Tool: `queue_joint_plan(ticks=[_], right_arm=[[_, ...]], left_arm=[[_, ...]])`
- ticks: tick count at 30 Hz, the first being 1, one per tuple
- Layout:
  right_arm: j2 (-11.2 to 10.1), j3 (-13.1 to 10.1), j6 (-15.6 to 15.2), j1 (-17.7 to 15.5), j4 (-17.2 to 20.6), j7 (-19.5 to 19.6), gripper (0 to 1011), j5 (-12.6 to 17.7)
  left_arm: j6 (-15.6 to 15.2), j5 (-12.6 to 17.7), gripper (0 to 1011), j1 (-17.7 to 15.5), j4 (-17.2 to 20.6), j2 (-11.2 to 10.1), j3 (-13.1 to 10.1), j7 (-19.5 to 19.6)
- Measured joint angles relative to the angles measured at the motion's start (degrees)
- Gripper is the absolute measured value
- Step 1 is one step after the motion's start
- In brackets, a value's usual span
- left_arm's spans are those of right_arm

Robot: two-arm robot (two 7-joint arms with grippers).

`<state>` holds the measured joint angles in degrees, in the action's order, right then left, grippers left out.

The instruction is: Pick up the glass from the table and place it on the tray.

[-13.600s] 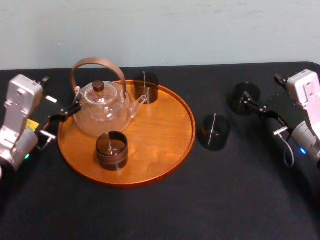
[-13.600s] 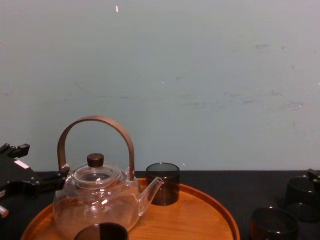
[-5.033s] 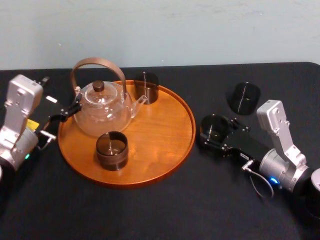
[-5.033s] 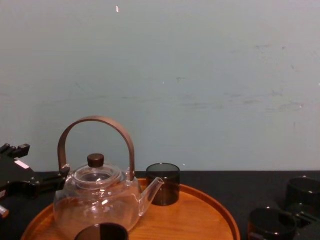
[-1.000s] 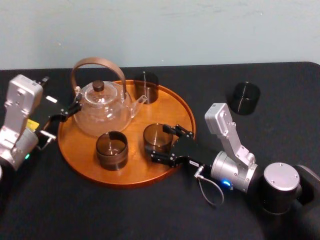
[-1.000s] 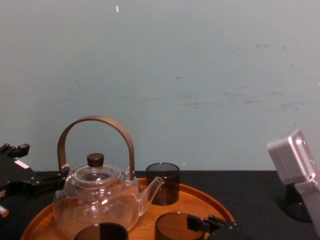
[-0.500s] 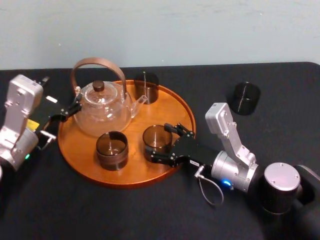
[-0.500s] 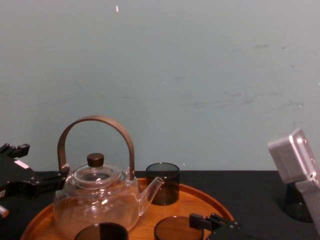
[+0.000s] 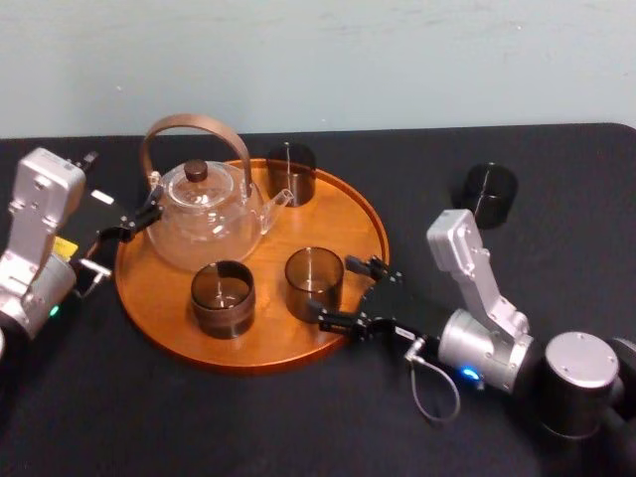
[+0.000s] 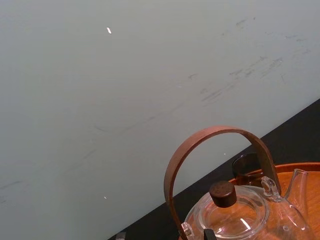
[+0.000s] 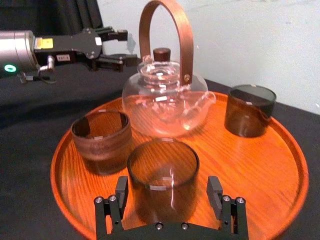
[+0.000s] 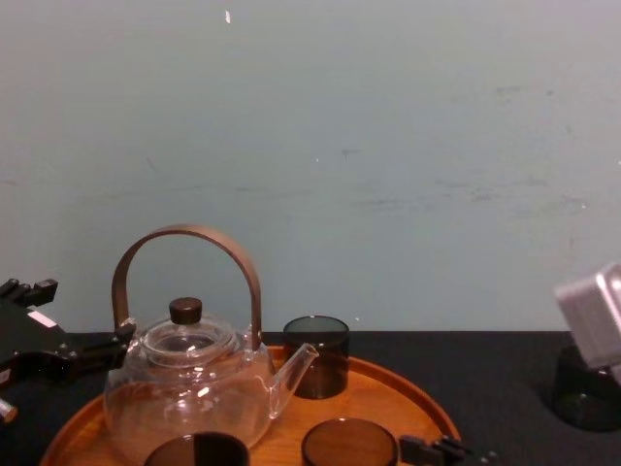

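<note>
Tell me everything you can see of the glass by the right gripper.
The glass is a short, straight-walled tumbler of smoky brown see-through glass, empty and upright. It stands on the tray, near its right front rim, beside a similar glass. The right gripper sits open at its near right side, spread wider than the glass.
</note>
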<state>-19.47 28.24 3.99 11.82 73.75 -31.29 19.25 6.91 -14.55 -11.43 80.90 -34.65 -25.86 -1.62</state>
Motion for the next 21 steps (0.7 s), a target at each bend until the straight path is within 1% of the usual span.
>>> queue_joint_plan(ticks=[2,3,7,10,12,13,15,16,17,18,19,20,21], right_arm=[[-1.00,-0.33,-0.42,-1.06,1.40,0.41,1002,0.08],[-1.00,-0.33,-0.42,-1.06,1.40,0.41,1002,0.08],[-3.01,-1.16,-0.91,-3.38,4.06,1.13,1002,0.23],[-4.14,-1.80,-0.86,-4.83,5.66,1.43,1003,0.44],[-5.70,-2.89,-0.41,-7.08,8.03,1.96,1002,0.82],[-5.70,-2.89,-0.41,-7.08,8.03,1.96,1002,0.82],[-6.69,-3.84,0.14,-8.58,9.51,2.61,1002,0.92],[-7.36,-4.75,0.51,-9.58,10.37,3.08,1002,1.19],[-7.63,-5.24,0.68,-9.99,10.67,3.30,1002,1.35],[-8.09,-6.36,0.95,-10.70,11.14,3.82,1002,1.79],[-8.09,-6.36,0.95,-10.70,11.14,3.82,1002,1.79],[-8.43,-7.63,1.24,-11.27,11.35,4.32,1003,2.41],[-8.61,-8.33,1.34,-11.52,11.39,4.56,1002,2.70]], left_arm=[[0.00,0.00,1009,0.00,0.00,0.00,0.00,0.00],[0.00,0.00,1010,0.00,0.00,0.00,0.00,0.00],[0.00,0.00,1010,0.00,0.00,0.00,0.00,0.00],[0.00,0.00,1009,0.00,0.00,0.00,0.00,0.00],[0.00,0.00,1009,0.00,0.00,0.00,0.00,0.00],[0.00,0.00,1009,0.00,0.00,0.00,0.00,0.00],[0.00,0.00,1010,0.00,0.00,0.00,0.00,0.00],[0.00,0.00,1009,0.00,0.00,0.00,0.00,0.00],[0.00,0.00,1009,0.00,0.00,0.00,0.00,0.00],[0.00,0.00,1009,0.00,0.00,0.00,0.00,0.00],[0.00,0.00,1010,0.00,0.00,0.00,0.00,0.00],[0.00,0.00,1010,0.00,0.00,0.00,0.00,0.00],[0.00,0.00,1009,0.00,0.00,0.00,0.00,0.00]])
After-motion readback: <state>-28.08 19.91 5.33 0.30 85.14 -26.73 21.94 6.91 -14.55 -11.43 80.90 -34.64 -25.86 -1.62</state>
